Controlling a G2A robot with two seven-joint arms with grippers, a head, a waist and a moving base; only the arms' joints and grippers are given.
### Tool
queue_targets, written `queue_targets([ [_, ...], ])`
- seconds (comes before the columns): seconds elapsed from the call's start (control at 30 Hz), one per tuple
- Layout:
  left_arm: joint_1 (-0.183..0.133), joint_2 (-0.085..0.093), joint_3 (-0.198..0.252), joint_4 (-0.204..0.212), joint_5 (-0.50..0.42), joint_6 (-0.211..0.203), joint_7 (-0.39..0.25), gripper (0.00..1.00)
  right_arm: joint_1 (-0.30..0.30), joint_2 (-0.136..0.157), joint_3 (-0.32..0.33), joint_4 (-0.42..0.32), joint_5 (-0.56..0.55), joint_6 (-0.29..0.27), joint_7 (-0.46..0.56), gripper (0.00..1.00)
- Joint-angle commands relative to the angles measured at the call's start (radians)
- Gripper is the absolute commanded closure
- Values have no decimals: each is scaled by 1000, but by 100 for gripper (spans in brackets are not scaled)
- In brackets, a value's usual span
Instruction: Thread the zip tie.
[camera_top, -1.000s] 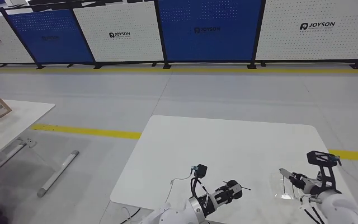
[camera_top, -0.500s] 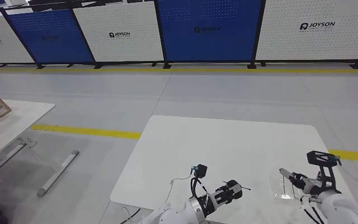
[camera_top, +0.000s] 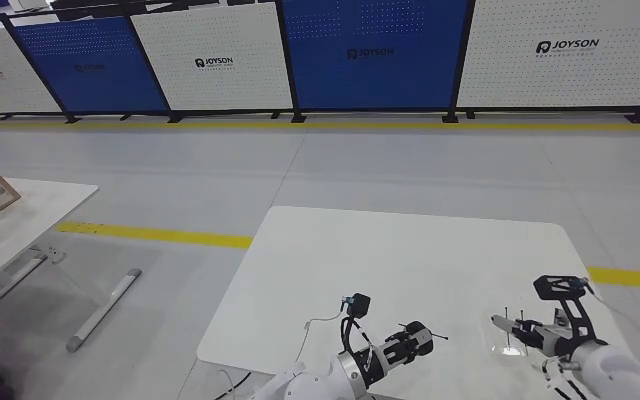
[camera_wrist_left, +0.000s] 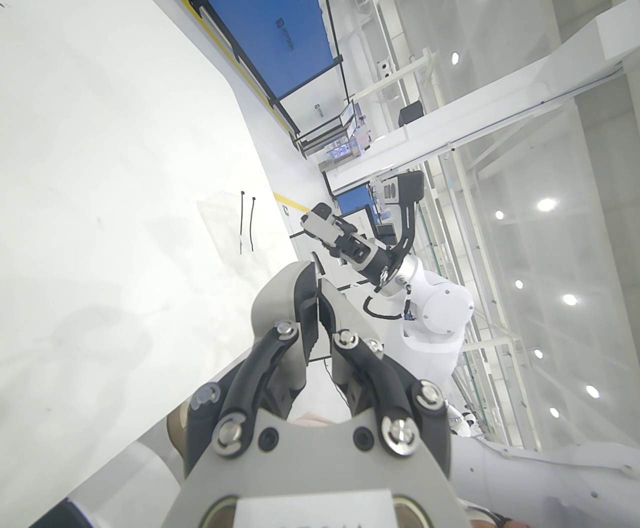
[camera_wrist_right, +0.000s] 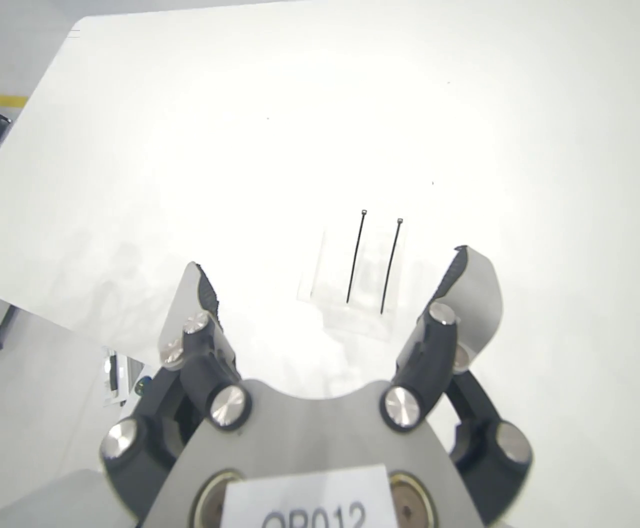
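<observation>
Two black zip ties (camera_wrist_right: 356, 257) (camera_wrist_right: 391, 267) lie side by side on a small clear holder (camera_wrist_right: 345, 300) near the white table's front right edge. My right gripper (camera_wrist_right: 330, 262) hangs open just short of them, its fingers spread wider than the pair. In the top view that gripper (camera_top: 500, 322) sits right beside the holder (camera_top: 507, 345). My left gripper (camera_wrist_left: 316, 280) is at the table's front middle, shut on a thin black zip tie whose end (camera_wrist_left: 315, 260) pokes out past the pads. From the left wrist view the two ties (camera_wrist_left: 247, 225) and the right gripper (camera_wrist_left: 315, 222) lie farther off.
The white table (camera_top: 400, 250) is bare apart from the holder. Both arms work close to its front edge (camera_top: 260, 362). Another table (camera_top: 40, 210) stands far left across the floor, and blue and white pegboard panels (camera_top: 370, 50) close off the back.
My right gripper has shifted slightly left and toward the front edge, closer to the clear holder. The left arm has kept still.
</observation>
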Motion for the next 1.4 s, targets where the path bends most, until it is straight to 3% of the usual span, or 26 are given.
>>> queue_targets([
  [0.0, 0, 0, 0, 0, 0, 0, 0, 100, 20, 2, -8, 11, -11, -1, 36, 0],
  [0.67, 0, 0, 0, 0, 0, 0, 0, 100, 19, 1, -8, 13, -7, -3, 30, 0],
  [0.9, 0, 0, 0, 0, 0, 0, 0, 100, 41, 15, 23, 85, 178, -188, 145, 0],
  [1.07, 0, 0, 0, 0, 0, 0, 0, 100, 53, 19, -15, 63, 166, -229, 143, 0],
  [1.17, 0, 0, 0, 0, 0, 0, 0, 100, 61, 22, -21, 48, 161, -203, 155, 0],
  [1.27, 0, 0, 0, 0, 0, 0, 0, 100, 80, 23, -53, 35, 70, -92, 180, 0],
  [1.37, 0, 0, 0, 0, 0, 0, 0, 100, 80, 23, -53, 35, 70, -92, 180, 0],
])
